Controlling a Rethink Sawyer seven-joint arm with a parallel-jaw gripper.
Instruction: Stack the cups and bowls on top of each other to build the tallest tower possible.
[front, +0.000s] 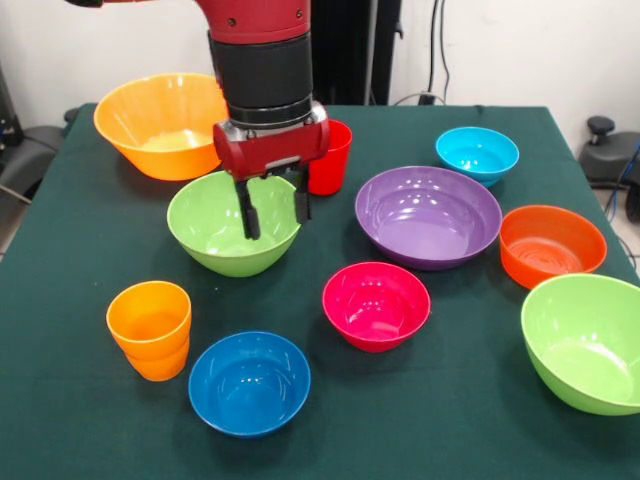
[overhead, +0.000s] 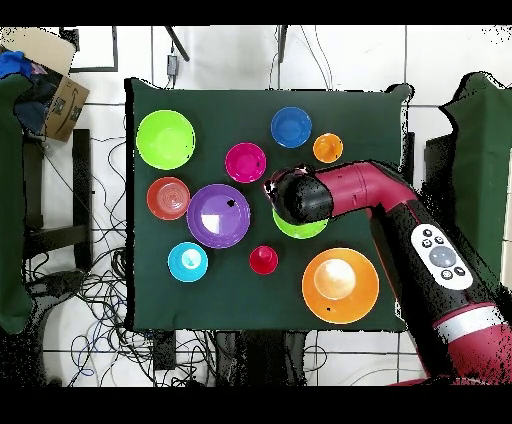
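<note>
Ten separate pieces are sitting on the green table (front: 420, 400), nothing stacked, going left to right in the front view. We are seeing the large yellow-orange bowl (front: 160, 125) at far left, the orange cup (front: 150, 328) near the front left. Next the lime green bowl (front: 225, 225) and the dark blue bowl (front: 249, 382) in front of it. The gripper (front: 272, 210) is hanging over that lime bowl's right rim, fingers parted, gripping nothing. The red cup (front: 335, 155) is standing just behind it, upright. Then the pink bowl (front: 376, 304), the purple bowl (front: 428, 215), the light blue bowl (front: 477, 153), the orange bowl (front: 552, 244), and the second lime green bowl (front: 585, 342) at far right.
</note>
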